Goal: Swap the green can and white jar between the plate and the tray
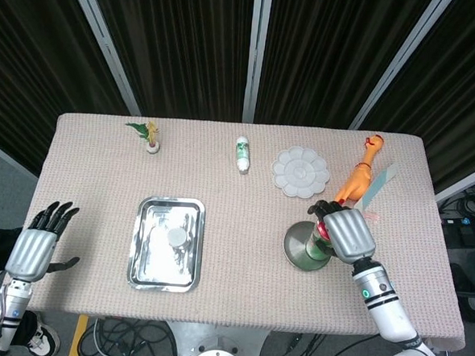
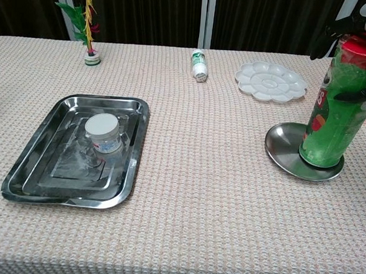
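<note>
A table [image 1: 242, 227] under beige woven cloth stands before dark curtains [image 1: 189, 46]; grey floor, seemingly cables [image 1: 131, 333] below.

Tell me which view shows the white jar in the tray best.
The chest view: the white jar shows lid and side wall, standing in the tray. The head view gives only its round top against glare.
</note>
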